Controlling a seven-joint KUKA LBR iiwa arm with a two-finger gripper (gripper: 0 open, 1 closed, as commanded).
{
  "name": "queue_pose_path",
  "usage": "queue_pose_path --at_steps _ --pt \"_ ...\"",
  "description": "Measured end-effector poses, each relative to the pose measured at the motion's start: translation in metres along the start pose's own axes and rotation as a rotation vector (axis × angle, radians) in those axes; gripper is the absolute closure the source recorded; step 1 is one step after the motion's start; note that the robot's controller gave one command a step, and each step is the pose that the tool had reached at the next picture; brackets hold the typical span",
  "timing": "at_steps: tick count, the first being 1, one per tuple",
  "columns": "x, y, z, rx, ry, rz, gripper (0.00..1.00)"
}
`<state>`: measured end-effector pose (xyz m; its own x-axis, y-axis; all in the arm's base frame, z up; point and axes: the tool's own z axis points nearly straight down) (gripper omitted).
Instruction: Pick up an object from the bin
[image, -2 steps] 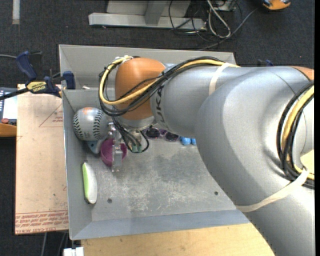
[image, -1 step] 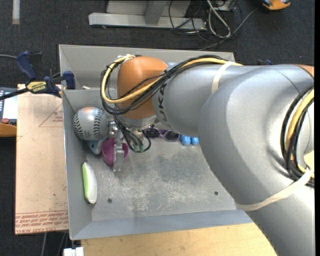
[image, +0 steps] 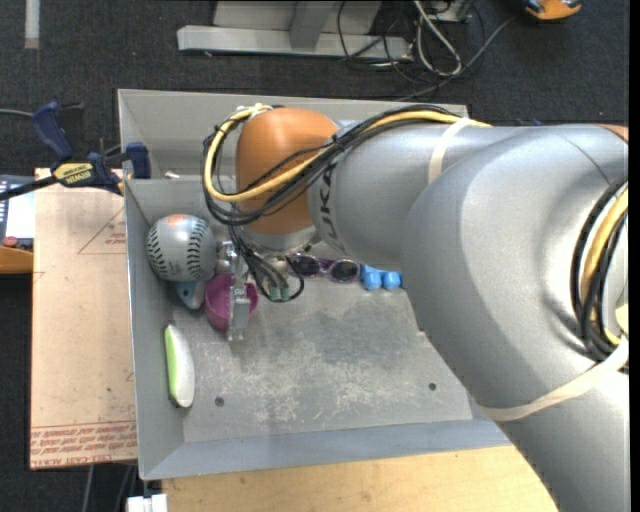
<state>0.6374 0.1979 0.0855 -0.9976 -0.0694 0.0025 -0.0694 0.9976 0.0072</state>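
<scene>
"Pincer sits low at the left side of the bin, under the arm's orange cover, right against a rounded magenta thing. Can you see how wide it stands?"

"No. From this angle I can't tell whether it is open or closed, nor whether anything is in it. It meets the magenta thing's right edge, but whether it is around it or merely beside it, I can't say."

"What crowds that spot?"

"A silver ribbed ball just up and to the left, with a small blue piece tucked below the ball, beside the magenta thing. A white-and-green oblong lies apart, lower down by the left wall. Purple sunglasses and a blue block lie to the right, close under the arm."

"Which step, then?"

"I'd judge it the reach down onto the magenta thing, with the grasp not yet confirmed — nothing is off the floor."

"And the next move?"

"A square close on the magenta thing, then a straight lift. Its rounded shape may squirt sideways toward the ball — so the lift should start gently, and only count once the thing comes up too"
</scene>
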Motion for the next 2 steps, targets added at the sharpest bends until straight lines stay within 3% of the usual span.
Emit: queue_pose_path --at_steps 2 --pt "0.000 0.001 -0.033 -0.001 -0.002 -0.001 1.00"
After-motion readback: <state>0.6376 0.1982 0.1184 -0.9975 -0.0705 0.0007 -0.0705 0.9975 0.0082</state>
